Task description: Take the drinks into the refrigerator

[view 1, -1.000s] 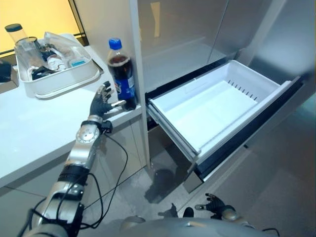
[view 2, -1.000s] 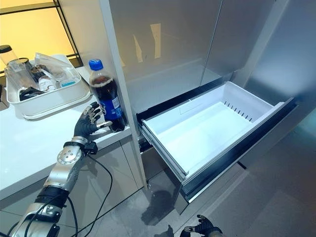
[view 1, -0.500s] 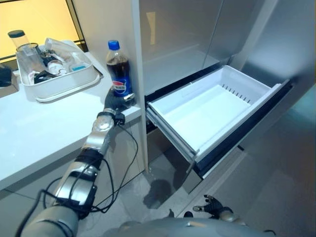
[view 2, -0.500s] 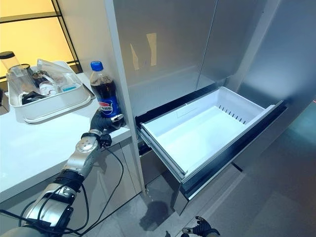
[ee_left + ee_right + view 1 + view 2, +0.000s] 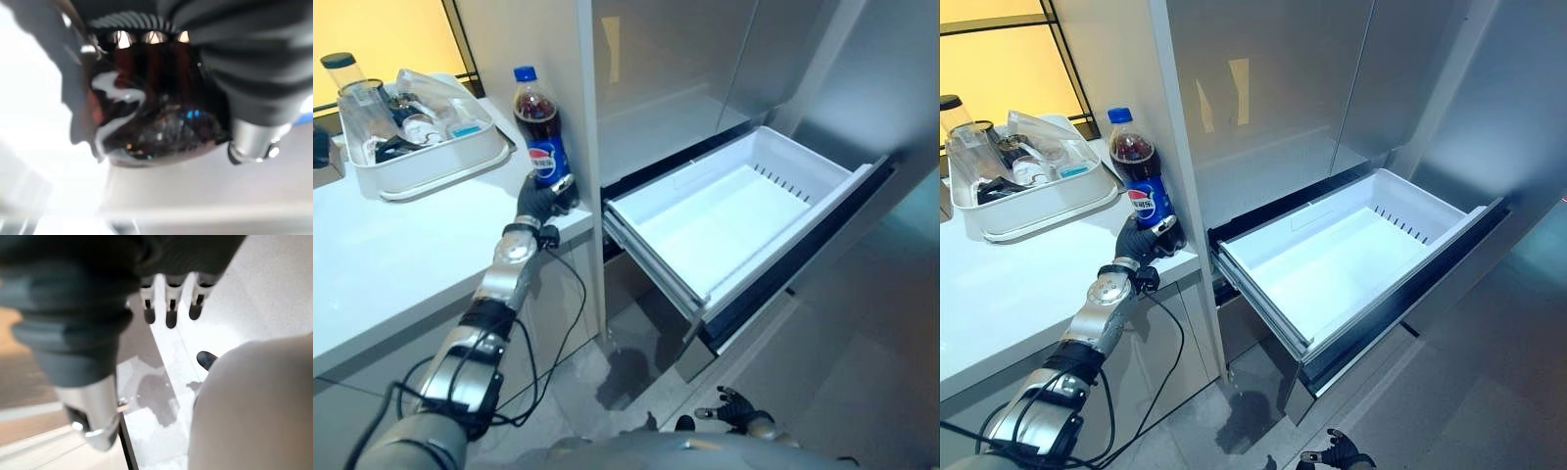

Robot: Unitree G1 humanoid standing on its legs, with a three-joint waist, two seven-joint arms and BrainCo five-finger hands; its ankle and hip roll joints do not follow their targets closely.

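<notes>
At the counter's (image 5: 382, 255) right front corner, beside the refrigerator's (image 5: 1263, 88) open white drawer (image 5: 744, 211), my left hand (image 5: 540, 199) grips the cola bottle (image 5: 536, 132) low, upright. My right hand (image 5: 736, 409) hangs low, fingers relaxed.

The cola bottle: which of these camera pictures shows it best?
The right eye view: the cola bottle shows whole, from blue cap to base, with the left hand curled round its lower part above the white counter. The left eye view shows much the same. The left wrist view shows just its dark underside, very close.
</notes>
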